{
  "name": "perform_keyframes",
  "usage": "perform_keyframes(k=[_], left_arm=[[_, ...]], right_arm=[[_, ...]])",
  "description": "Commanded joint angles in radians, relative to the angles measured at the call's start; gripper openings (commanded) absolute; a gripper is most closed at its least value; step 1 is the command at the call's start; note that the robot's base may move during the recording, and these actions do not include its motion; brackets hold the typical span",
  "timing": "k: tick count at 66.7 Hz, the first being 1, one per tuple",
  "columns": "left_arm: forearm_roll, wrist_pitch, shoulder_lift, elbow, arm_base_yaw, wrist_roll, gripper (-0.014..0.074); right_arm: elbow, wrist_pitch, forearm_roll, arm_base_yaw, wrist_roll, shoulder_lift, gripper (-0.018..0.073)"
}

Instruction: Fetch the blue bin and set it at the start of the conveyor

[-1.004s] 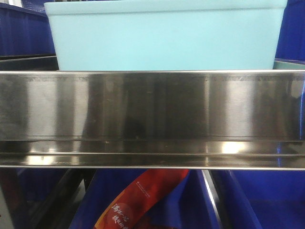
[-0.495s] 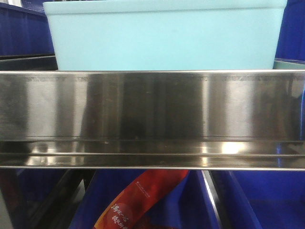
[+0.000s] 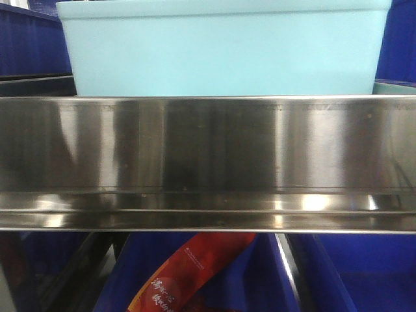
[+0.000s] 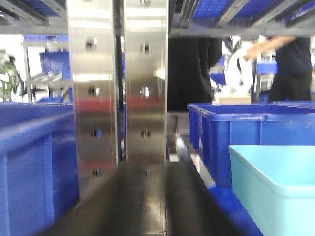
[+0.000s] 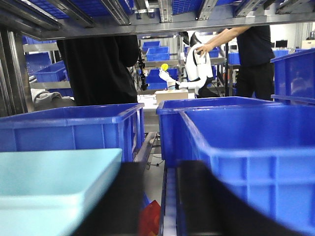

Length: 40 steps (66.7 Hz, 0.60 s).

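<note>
Standing behind shelf rail (image 3: 208, 162): blue bin (image 3: 221, 52)

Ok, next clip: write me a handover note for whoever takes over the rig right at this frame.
Left gripper: a dark blur in its wrist view, open or shut unreadable; blue bin to its right.
Right gripper: fingers apart, nothing between them; bin to its left.
Bin sits behind the steel rail, among dark blue crates.
Conveyor start: not in view.
Done: both arms at the bin. Left: grip, lift out, carry to the conveyor, set down.
</note>
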<state>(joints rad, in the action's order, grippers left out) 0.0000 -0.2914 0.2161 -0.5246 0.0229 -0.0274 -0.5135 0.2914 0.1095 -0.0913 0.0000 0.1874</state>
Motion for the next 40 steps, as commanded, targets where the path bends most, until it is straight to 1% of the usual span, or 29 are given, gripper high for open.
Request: perform_keyframes(k=[1, 5, 10, 12, 15, 19, 23, 27, 29, 32, 40], left_arm=[[0.008, -0.049, 0.094, -0.067, -0.005, 0.004, 0.0332], [0.008, -0.034, 0.145, -0.083, -0.007, 0.004, 0.0430], [0.008, -0.019, 0.182, -0.095, -0.024, 0.004, 0.0516], [0.008, -0.026, 0.190, -0.102, -0.044, 0.004, 0.0538], [0.008, -0.043, 0.198, -0.109, -0.081, 0.004, 0.0547], [0.012, -0.070, 0.213, -0.122, -0.139, -0.014, 0.0549], [0.012, -0.105, 0.238, -0.142, -0.214, -0.054, 0.0549], [0.012, -0.133, 0.287, -0.168, -0.291, -0.056, 0.0549], [0.012, -0.136, 0.312, -0.180, -0.325, -0.056, 0.0549], [0.012, -0.136, 0.362, -0.210, -0.393, -0.056, 0.0549], [0.012, -0.146, 0.513, -0.308, -0.516, -0.056, 0.0549]], right_arm=[[-0.043, 0.009, -0.006, 0.003, -0.008, 0.080, 0.0439], [-0.045, -0.002, -0.006, 0.003, -0.008, 0.124, 0.0582], [-0.043, -0.034, -0.009, 0.003, -0.008, 0.173, 0.0570], [-0.049, -0.041, -0.009, 0.004, -0.008, 0.187, 0.0570], [-0.064, -0.031, -0.009, 0.006, -0.008, 0.209, 0.0570], [-0.100, 0.014, -0.009, 0.013, -0.023, 0.236, 0.0570], [-0.141, 0.079, -0.007, 0.037, -0.075, 0.274, 0.0570], [-0.177, 0.114, 0.001, 0.066, -0.105, 0.310, 0.0570], [-0.196, 0.128, 0.001, 0.089, -0.108, 0.334, 0.0570], [-0.217, 0.136, 0.005, 0.125, -0.108, 0.369, 0.0570], [-0.291, 0.173, 0.007, 0.220, -0.108, 0.470, 0.0570]])
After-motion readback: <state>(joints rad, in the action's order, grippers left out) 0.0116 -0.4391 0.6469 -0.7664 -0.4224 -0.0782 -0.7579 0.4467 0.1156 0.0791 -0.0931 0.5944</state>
